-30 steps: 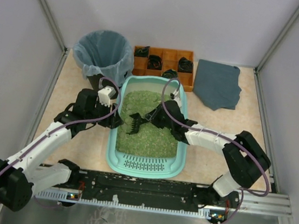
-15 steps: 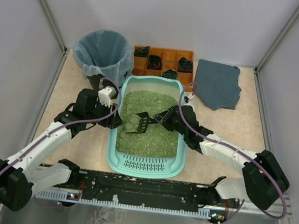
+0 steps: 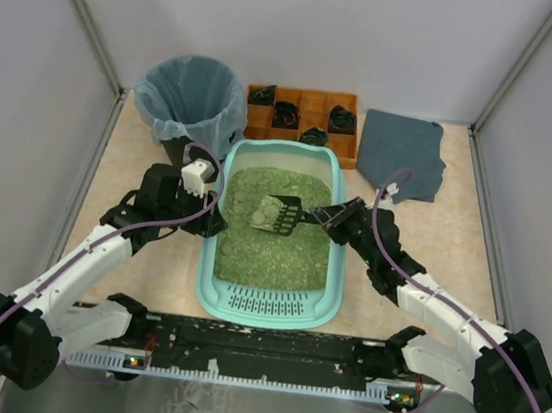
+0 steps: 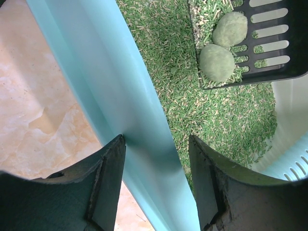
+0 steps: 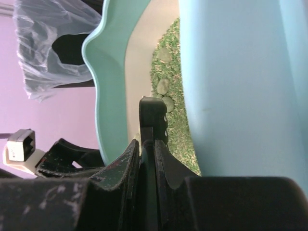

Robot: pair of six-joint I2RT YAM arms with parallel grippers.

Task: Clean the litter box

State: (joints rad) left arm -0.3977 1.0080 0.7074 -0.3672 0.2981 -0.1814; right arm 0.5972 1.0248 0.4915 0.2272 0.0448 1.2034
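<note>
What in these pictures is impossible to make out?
- Top view: the black bits in the orange tray are too small to name.
- Top view: anything under the grey cloth is covered.
- Right wrist view: the scoop shows only edge-on, its handle hidden inside the right gripper.

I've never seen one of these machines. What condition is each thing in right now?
Litter box: holds green litter.
Slotted scoop: over the litter, carrying two clumps.
Bin: open, lined with a bag.
Orange tray: black items in several compartments.
Cloth: lying loosely folded.
Left end effector: clamped on the litter box's side wall.
Right end effector: shut on the slotted scoop's handle.
</note>
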